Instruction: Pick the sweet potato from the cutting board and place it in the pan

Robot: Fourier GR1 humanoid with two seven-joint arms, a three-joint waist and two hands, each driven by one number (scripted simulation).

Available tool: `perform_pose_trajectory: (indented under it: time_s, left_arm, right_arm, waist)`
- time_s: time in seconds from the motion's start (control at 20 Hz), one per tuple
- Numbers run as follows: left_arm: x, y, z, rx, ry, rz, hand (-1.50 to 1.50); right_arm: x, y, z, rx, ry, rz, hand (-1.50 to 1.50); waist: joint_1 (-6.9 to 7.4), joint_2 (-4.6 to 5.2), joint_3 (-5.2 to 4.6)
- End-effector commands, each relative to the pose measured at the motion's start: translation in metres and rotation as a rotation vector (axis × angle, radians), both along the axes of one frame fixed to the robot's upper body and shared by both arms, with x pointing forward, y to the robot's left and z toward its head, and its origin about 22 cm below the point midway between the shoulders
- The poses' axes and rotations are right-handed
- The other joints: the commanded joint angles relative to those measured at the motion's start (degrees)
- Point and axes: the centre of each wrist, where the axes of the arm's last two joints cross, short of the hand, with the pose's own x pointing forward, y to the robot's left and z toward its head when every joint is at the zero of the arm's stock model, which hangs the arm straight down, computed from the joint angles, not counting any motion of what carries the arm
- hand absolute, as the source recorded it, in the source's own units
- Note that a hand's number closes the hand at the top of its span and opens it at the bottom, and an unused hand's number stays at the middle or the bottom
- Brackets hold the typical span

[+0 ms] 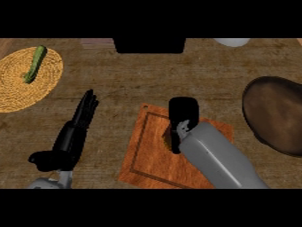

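One orange cutting board lies at centre. The right hand hangs over it, hiding nearly all of the one sweet potato; whether it has closed on it cannot be told. The potato is probably stiff, dense and rough-skinned, best taken across its middle. One dark pan sits at 3 o'clock. The left hand rests at 9 o'clock, fingers straight. One woven mat bearing one green vegetable lies at 10 o'clock.
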Motion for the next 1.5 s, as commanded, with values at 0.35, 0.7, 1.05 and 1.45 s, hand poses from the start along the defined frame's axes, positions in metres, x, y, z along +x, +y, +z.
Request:
perform_pose_trajectory:
  time_s: [0.35, 0.7, 1.05, 1.45]
  left_arm:
    - [-0.004, 0.022, -0.001, 0.003, 0.026, 0.086, 0.0]
    - [-0.022, 0.018, -0.013, -0.005, 0.02, 0.078, 0.0]
    - [-0.01, 0.021, -0.003, 0.01, 0.02, 0.033, 0.0]
    - [0.004, 0.007, 0.011, -0.011, -0.004, -0.006, 0.0]
  right_arm:
    - [-0.104, -0.028, 0.06, 0.433, -0.47, 0.407, 1.5]
    - [-0.171, -0.096, 0.111, 0.617, -0.778, 0.308, 1.5]
    - [-0.2, -0.15, 0.11, 0.705, -0.846, 0.061, 1.5]
    - [-0.149, -0.224, 0.07, 0.73, -0.956, -0.09, 1.5]
  waist:
    - [-5.02, -1.29, 0.28]
    - [-3.99, -0.48, 0.22]
    - [-1.61, 0.38, 0.22]
    - [-0.41, 0.59, 0.17]
